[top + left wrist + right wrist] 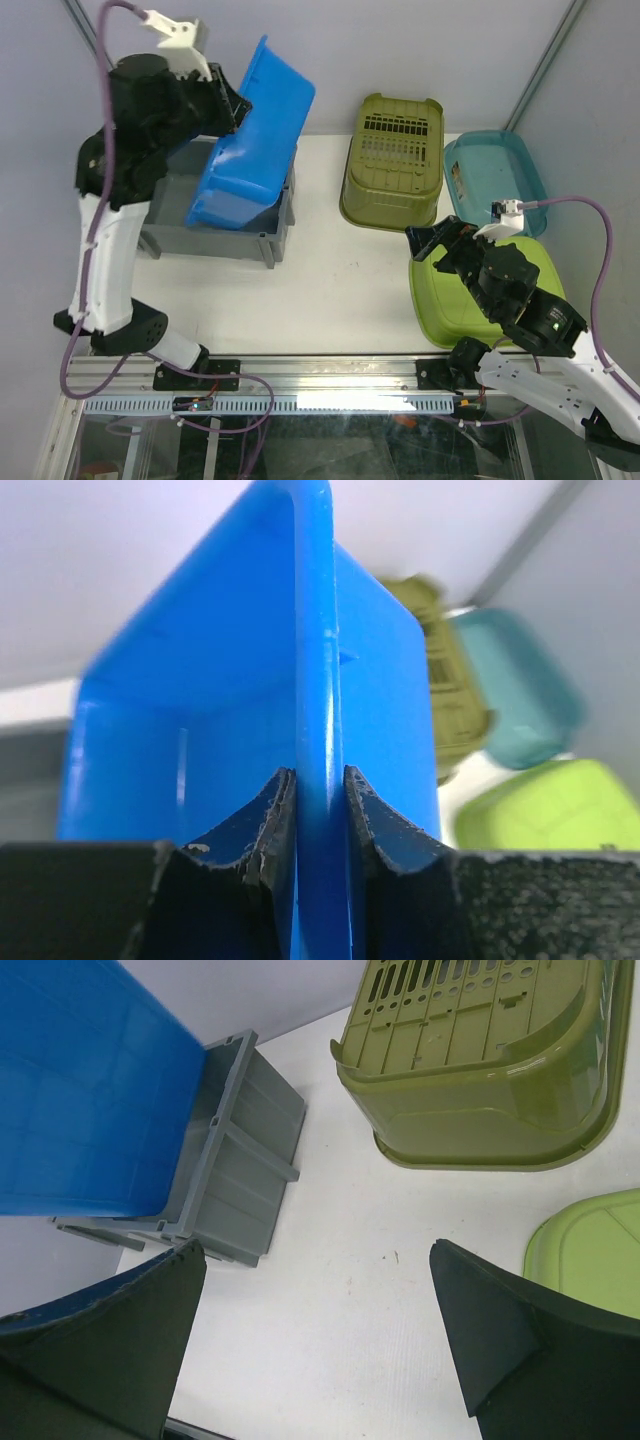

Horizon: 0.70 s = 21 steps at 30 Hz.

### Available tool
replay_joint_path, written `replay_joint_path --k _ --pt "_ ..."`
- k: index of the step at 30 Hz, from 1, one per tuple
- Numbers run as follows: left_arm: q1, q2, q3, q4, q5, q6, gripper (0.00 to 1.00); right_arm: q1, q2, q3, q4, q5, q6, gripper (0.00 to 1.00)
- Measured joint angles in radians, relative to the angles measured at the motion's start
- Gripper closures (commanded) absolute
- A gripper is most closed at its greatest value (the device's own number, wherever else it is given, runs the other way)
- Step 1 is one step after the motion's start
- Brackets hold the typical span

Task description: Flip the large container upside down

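Observation:
A dark-grey ribbed crate [215,240] stands upright at the left of the table; it also shows in the right wrist view [245,1160]. The large container, a bright blue tub [250,140], hangs tilted, its lower end inside the crate. My left gripper [238,105] is shut on the blue tub's rim; in the left wrist view [318,772] both pads press the rim. My right gripper [440,235] is open and empty over bare table [315,1250], to the right of the crate.
An olive-green slotted basket [392,160] lies upside down at the back middle. A teal tub [497,180] sits at the back right. A lime-green tub [460,295] lies under my right arm. Walls close in behind and at the right.

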Motion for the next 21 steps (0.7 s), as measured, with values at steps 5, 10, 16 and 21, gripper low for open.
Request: replay_joint_path --k 5,10,16,21 --pt "-0.016 -0.113 0.037 0.093 0.195 -0.065 1.00 0.000 0.000 0.000 0.000 0.001 0.008 0.01" --pt "-0.018 -0.174 -0.016 0.206 0.366 -0.164 1.00 0.000 -0.006 0.004 -0.037 0.031 0.033 0.01" --pt "-0.018 -0.182 -0.096 0.369 0.533 -0.308 1.00 0.000 -0.083 0.055 -0.131 0.163 0.055 0.01" --pt "-0.018 -0.216 -0.269 0.603 0.661 -0.500 1.00 0.000 -0.187 0.140 -0.147 0.320 0.011 0.01"
